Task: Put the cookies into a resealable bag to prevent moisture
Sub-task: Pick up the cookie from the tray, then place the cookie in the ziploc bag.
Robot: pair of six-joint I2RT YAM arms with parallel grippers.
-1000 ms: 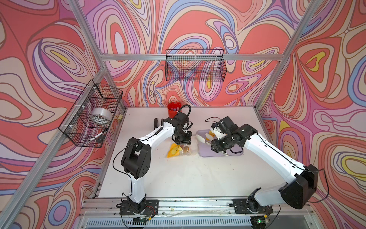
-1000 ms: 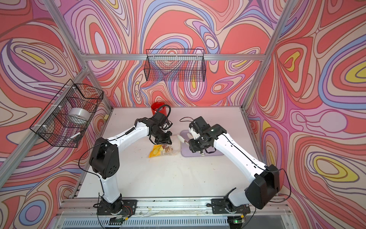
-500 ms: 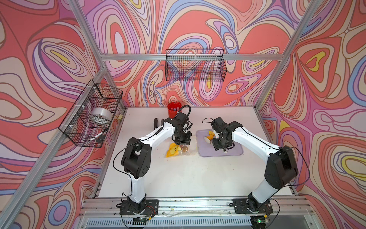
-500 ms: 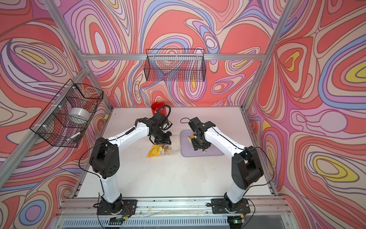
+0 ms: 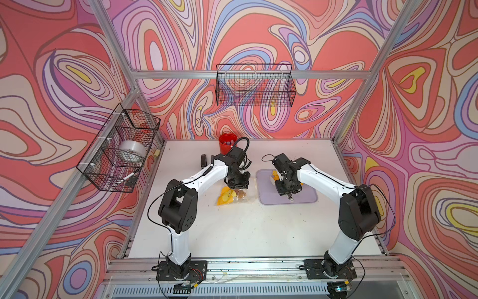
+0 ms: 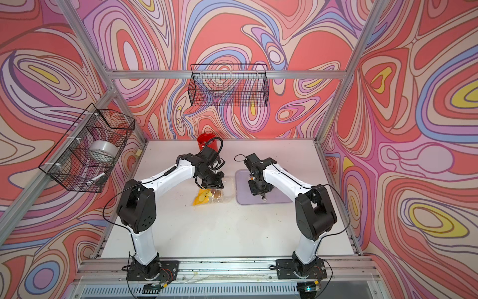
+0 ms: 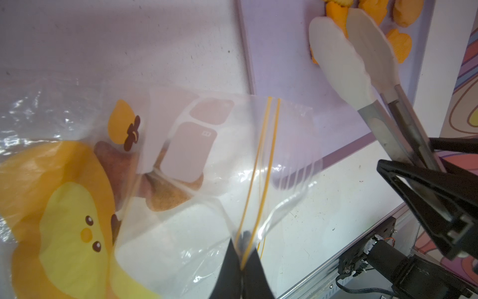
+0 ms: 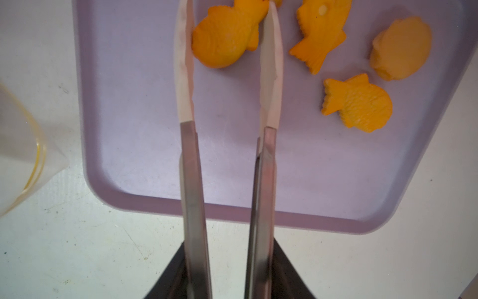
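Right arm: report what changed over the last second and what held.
The right gripper swung its tongs back from beside the resealable bag to over the lilac tray; the tips now straddle a fish cookie. The left gripper stayed pinched on the bag's zip edge; bag and tray did not move.

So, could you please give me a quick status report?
Left end effector shut on resealable bag rim. Right end effector gripping tongs, tips straddling fish cookie on tray. No obstruction seen.

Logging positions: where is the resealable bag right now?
The resealable bag lies on the white table beside the lilac tray, on the left arm's side in both top views, its zip edge pinched in the left tool.
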